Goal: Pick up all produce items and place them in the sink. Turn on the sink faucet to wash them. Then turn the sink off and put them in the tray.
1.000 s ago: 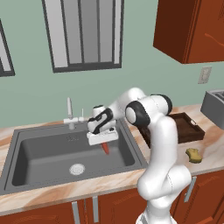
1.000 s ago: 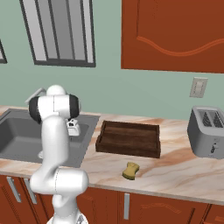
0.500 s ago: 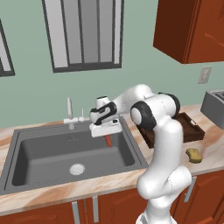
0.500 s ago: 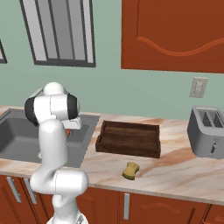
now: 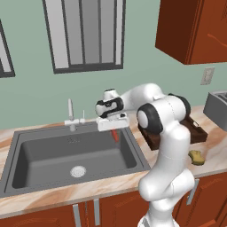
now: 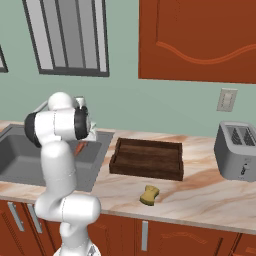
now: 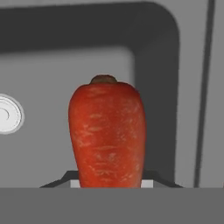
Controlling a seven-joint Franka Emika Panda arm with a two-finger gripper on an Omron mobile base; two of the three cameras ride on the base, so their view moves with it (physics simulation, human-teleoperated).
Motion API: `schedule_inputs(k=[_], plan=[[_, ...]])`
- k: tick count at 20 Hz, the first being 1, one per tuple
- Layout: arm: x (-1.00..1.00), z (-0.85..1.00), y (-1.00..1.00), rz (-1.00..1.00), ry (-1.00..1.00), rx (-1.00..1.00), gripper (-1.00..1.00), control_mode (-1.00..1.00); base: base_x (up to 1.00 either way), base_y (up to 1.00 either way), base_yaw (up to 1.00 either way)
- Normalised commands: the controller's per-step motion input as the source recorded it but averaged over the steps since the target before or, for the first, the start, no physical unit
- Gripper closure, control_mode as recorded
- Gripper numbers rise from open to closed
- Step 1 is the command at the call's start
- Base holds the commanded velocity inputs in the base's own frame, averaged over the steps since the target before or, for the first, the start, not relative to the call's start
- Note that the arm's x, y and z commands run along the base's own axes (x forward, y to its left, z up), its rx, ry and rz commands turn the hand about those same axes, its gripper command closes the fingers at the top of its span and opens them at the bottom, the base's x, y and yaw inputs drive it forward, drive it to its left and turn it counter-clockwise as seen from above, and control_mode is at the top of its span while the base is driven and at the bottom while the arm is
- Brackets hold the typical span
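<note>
Left base view: we see the gripper [image 5: 115, 131] held above the right rear part of the sink [image 5: 31, 179], clamped on a red-orange carrot [image 5: 115, 135] that hangs down from it, clear of the basin floor. The faucet [image 5: 70, 114] stands at the back rim, to the left of the hand, not touching it. The round drain [image 5: 78, 171] lies lower left of the carrot.

Right base view: we find the carrot [image 6: 79, 148] beside the white arm, over the sink's [image 6: 20, 161] right end. The brown tray [image 6: 148, 159] sits on the marbled counter [image 6: 200, 190] just right of the sink. A yellow sponge [image 6: 149, 195] lies in front of the tray, and a grey toaster [image 6: 238, 150] stands well to the right.

Hand view: the carrot [image 7: 108, 133] rises from between the jaws, stem end away from us, with the drain [image 7: 7, 114] at left.
</note>
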Motion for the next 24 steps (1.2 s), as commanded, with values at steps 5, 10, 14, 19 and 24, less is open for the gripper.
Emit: schedule_inputs(k=[5, 10, 14, 19, 24], plan=[[0.00, 0.33, -0.28, -0.05, 0.00, 0.00, 1.00, -1.00, 0.00, 0.00, 0.00], [0.00, 0.25, -0.35, -0.07, 0.00, 0.00, 1.00, -1.00, 0.00, 0.00, 0.00], [0.00, 0.19, -0.34, -0.08, 0.00, 0.00, 1.00, -1.00, 0.00, 0.00, 0.00], [0.00, 0.13, -0.38, -0.08, 0.00, 0.00, 1.00, -1.00, 0.00, 0.00, 0.00], [0.00, 0.10, -0.41, -0.09, 0.00, 0.00, 1.00, -1.00, 0.00, 0.00, 0.00]])
